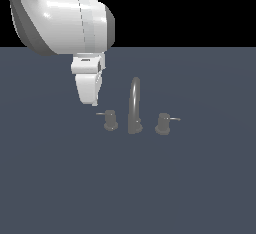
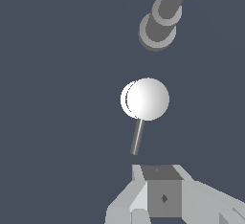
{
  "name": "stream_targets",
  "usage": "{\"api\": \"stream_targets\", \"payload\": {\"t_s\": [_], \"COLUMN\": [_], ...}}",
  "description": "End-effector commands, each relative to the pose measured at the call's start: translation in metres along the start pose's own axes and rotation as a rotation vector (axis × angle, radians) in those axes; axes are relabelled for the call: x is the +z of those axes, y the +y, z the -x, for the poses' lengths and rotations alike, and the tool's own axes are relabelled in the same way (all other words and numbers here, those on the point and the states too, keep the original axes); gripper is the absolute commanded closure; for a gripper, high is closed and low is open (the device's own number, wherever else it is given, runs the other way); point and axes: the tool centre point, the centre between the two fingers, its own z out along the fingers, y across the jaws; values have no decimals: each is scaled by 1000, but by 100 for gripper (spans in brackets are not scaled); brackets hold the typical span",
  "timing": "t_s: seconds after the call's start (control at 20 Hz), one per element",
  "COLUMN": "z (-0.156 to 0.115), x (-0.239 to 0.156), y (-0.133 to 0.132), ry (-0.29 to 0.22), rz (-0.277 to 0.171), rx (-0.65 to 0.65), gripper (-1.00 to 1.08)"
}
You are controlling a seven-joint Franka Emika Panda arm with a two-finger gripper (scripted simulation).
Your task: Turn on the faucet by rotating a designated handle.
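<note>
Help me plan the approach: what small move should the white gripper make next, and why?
Probably lower the white gripper until its fingertips reach the thin rod lever of the small grey metal knob. It hangs just above the rod's tip, apparently not touching, so it cannot push the lever yet.

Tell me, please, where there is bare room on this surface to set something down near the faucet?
The wide stretch in front of the faucet, toward the camera, is bare, as are both flanks beyond the handle and the twin knob. It is crowded between spout and knobs, and around the handle's rod, where the hand hovers just above.
</note>
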Motion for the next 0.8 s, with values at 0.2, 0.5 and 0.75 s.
{"api": "stream_targets", "payload": {"t_s": [0.2, 0.5, 0.75], "z": [-15, -25, -29], "x": [31, 49, 54], "y": [-25, -39, -44], "ry": [4, 3, 2], "rz": [0, 0, 0], "rx": [126, 204, 230], "gripper": [108, 108, 108]}}
